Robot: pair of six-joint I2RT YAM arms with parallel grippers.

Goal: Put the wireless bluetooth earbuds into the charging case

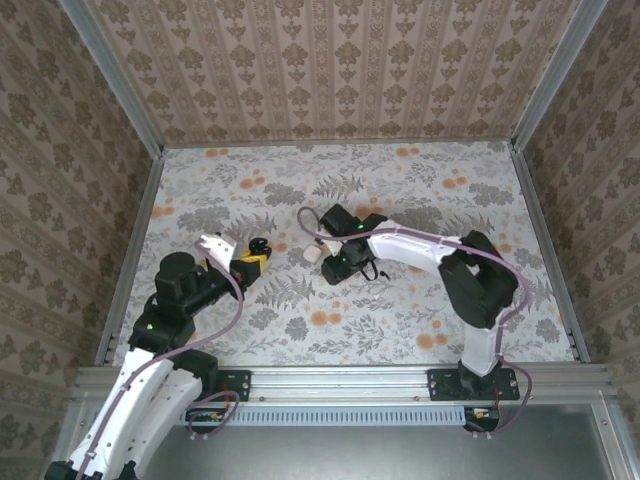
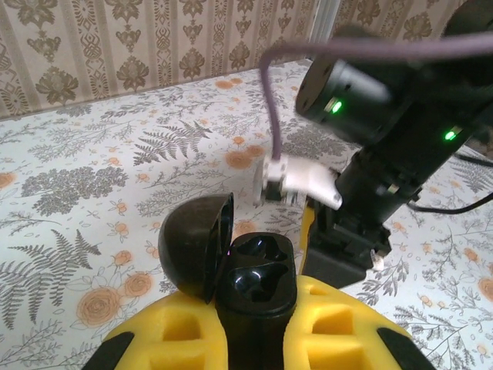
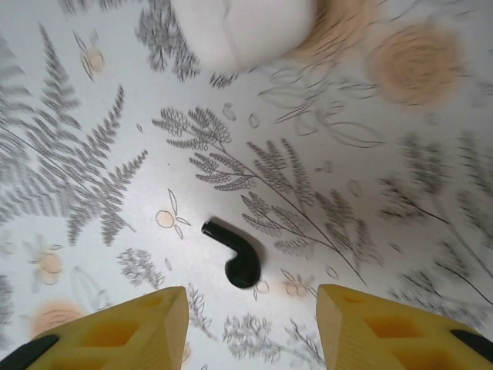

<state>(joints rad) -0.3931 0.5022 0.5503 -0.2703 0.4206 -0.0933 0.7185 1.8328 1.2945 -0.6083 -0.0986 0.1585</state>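
One black earbud (image 3: 231,254) is seen lying on the floral table (image 3: 92,154). It sits below and between the spread yellow jaws of the right gripper (image 3: 250,304) and is touched by neither. A rounded white object (image 3: 239,31) lies on the table beyond it. The black case (image 2: 258,281) is pinched upright in the jaws of the left gripper (image 2: 258,320), with its lid (image 2: 192,243) hinged open to the left. Two recesses are visible in its top.
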